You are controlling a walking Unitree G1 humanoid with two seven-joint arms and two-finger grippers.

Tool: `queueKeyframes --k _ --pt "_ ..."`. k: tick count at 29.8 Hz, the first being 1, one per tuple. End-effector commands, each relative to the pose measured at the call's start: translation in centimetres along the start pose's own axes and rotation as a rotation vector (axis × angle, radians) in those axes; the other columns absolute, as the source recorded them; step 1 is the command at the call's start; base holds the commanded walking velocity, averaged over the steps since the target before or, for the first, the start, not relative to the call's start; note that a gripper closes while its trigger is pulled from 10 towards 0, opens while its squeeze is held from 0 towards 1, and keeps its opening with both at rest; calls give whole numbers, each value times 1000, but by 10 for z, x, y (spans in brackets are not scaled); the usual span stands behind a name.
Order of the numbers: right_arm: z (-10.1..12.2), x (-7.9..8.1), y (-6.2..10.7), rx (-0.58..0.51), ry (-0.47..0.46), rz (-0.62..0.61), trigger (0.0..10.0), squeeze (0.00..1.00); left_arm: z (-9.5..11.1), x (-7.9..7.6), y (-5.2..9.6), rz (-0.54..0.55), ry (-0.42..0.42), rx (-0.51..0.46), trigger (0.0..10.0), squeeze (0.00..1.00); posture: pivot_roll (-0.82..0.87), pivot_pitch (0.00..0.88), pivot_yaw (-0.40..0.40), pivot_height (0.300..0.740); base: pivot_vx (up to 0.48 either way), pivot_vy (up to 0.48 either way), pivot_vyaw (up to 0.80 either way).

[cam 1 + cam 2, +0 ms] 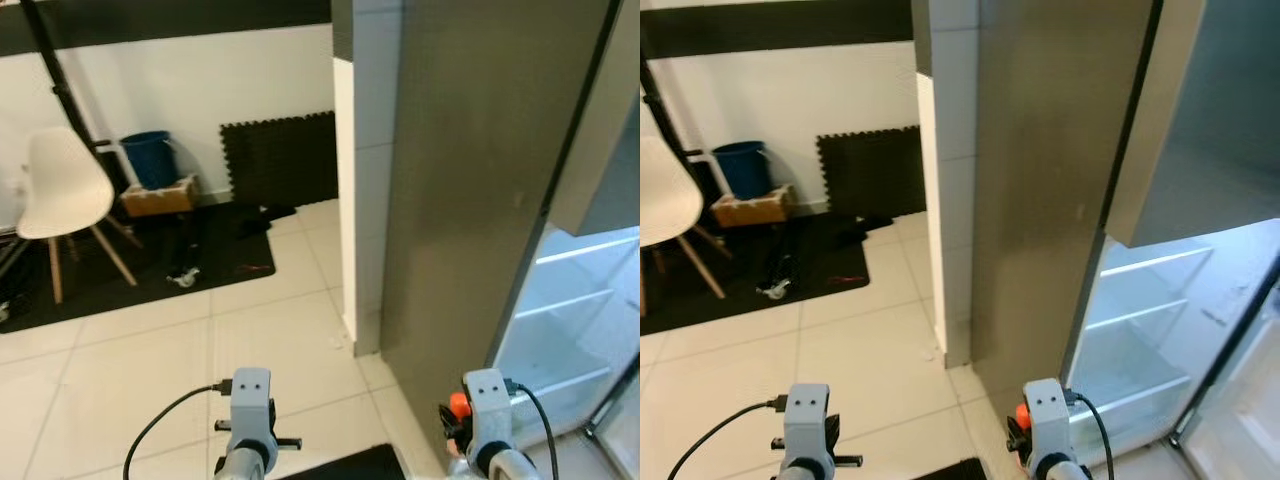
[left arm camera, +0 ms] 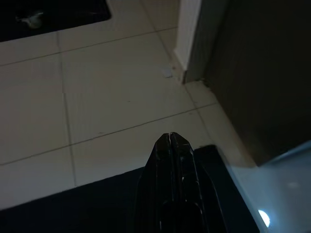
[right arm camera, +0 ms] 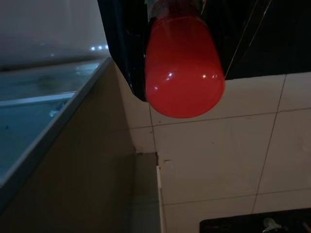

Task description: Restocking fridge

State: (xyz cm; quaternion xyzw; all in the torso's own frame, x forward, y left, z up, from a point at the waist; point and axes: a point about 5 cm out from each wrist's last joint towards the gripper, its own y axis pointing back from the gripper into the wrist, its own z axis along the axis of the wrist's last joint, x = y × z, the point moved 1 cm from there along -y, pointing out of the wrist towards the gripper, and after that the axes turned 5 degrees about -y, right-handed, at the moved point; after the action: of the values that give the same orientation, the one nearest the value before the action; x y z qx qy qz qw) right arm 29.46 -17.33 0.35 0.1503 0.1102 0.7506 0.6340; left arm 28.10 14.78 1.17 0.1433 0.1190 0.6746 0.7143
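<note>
A red-capped bottle (image 3: 184, 68) sits clenched in the right end effector (image 3: 160, 53), held low beside the grey fridge (image 1: 1040, 200), whose lit white shelves (image 1: 1140, 320) stand exposed. The left end effector (image 2: 170, 138) hangs over the tiled floor (image 1: 150, 350), fingers pressed together and holding nothing. A white chair (image 1: 62, 190) stands beyond.

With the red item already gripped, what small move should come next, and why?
Probably carry the right gripper, shut on the red object, right toward the open fridge: its lit shelves look bare, and the object hangs above the floor tiles beside the fridge.
</note>
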Motion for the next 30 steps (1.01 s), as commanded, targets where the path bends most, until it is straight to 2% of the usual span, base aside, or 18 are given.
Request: queueKeyframes --k 1,20,24,30 --pt "-2 0 0 9 -29 -5 10000 0 0 0 0 2 13 5 10000 0 -34 78 30 740 0 0 0" --pt "-5 1 3 -1 -44 -10 10000 0 2 0 0 -11 11 -5 10000 0 -41 91 40 740 0 0 -800" --pt "-7 -1 5 0 -53 -22 10000 0 4 -2 -1 -29 -19 -10 10000 0 -44 95 48 740 0 0 -800" --pt "-7 -2 5 1 -62 -32 10000 0 5 -3 -3 -29 -19 -11 10000 0 -43 99 50 740 0 0 -800"
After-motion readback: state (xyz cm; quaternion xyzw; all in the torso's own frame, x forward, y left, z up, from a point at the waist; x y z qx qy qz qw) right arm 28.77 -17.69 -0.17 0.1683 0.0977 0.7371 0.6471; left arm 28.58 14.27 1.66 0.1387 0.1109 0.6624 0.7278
